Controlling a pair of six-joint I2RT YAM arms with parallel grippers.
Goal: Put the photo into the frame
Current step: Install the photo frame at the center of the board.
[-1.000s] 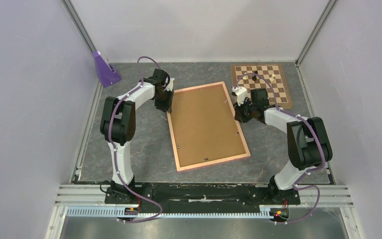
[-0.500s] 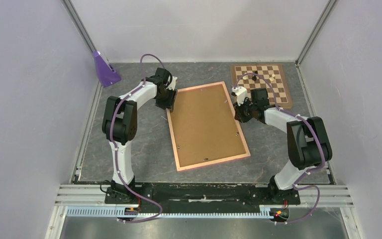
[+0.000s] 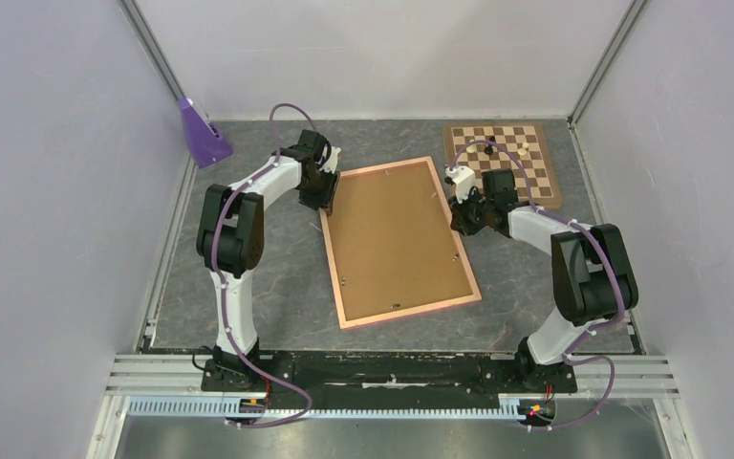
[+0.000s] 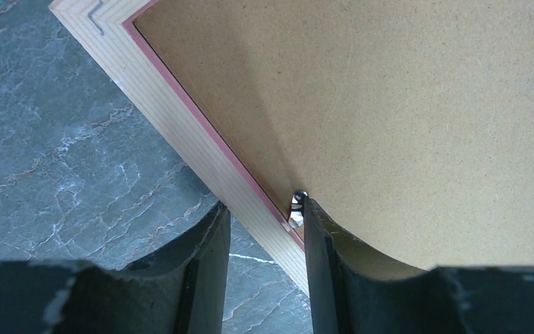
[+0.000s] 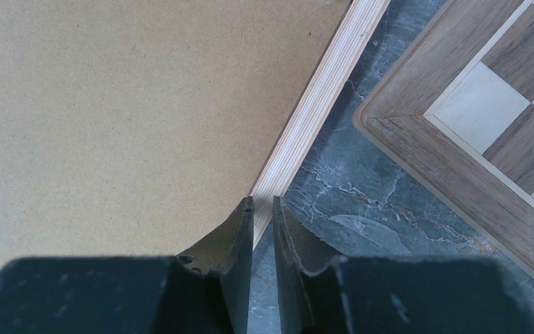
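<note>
Left claw (image 4: pixel 263 207) stands parted astride the left rail of the frame (image 4: pixel 181 125), near its far corner, one finger beside a small metal tab (image 4: pixel 297 207). Right claw (image 5: pixel 263 203), jaws almost together, sits at the opposite rail; I cannot tell whether it pinches anything. The frame lies back-up mid-table (image 3: pixel 268 277), a brown backing board (image 3: pixel 397 239) filling it; the photo is hidden. A chessboard (image 3: pixel 535 172) carrying a few pieces lies just beyond the right claw, and a purple stand (image 3: pixel 201 134) sits at the far left.

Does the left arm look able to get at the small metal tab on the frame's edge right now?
Likely yes. The left fingers straddle the edge of the frame, and one sits right against the metal tab, nothing in between.
</note>
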